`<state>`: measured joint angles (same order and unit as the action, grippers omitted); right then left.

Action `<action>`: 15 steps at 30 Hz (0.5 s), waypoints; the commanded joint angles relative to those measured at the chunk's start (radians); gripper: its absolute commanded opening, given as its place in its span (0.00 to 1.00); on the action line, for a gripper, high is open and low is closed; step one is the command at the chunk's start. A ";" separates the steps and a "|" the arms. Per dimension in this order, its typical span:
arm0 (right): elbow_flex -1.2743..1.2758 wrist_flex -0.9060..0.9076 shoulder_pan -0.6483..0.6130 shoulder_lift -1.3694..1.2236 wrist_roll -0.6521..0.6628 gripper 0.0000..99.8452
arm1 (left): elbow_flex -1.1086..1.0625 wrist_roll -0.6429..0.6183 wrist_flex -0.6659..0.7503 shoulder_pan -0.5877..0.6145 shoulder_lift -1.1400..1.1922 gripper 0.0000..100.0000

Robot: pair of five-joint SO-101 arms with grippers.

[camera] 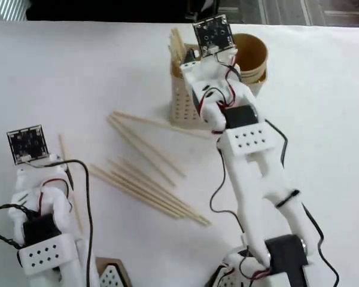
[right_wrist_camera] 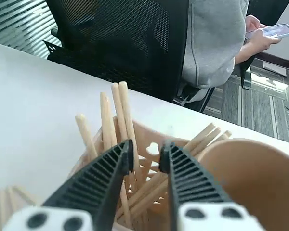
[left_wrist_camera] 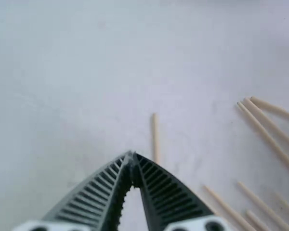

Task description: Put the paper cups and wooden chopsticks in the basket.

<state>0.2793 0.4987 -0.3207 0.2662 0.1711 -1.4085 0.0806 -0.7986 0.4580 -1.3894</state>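
My right gripper (right_wrist_camera: 147,149) hangs over the basket (camera: 182,110) near the table's (camera: 78,72) far edge, fingers slightly apart on nothing, with the paper cups inside the basket. My left gripper (left_wrist_camera: 132,156), fingers pressed together, sits over bare table by one chopstick (left_wrist_camera: 155,137). The loose chopsticks (camera: 149,185) lie between the arms.

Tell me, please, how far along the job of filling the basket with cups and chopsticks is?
Done: several chopsticks stand in the basket, with the paper cups right beside them; the cups sit inside too. In hand: nothing; the right claw is open over the basket, the left claw shut above the table. Remaining: many loose chopsticks lying on the table.
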 commanded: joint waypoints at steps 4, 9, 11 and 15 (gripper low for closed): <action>-0.068 0.358 0.002 0.242 -0.005 0.02 | 0.006 0.000 0.020 0.005 -0.019 0.02; 0.052 0.503 0.004 0.420 -0.005 0.02 | 0.005 0.002 0.020 0.005 -0.019 0.02; 0.133 0.510 0.007 0.496 -0.005 0.02 | 0.005 0.003 0.020 0.005 -0.019 0.02; 0.311 0.510 0.008 0.630 -0.005 0.02 | 0.011 0.005 0.018 0.007 -0.019 0.02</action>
<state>0.5094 1.0050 -0.3222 0.7986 0.1711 -1.4085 0.0806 -0.7986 0.4580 -1.3894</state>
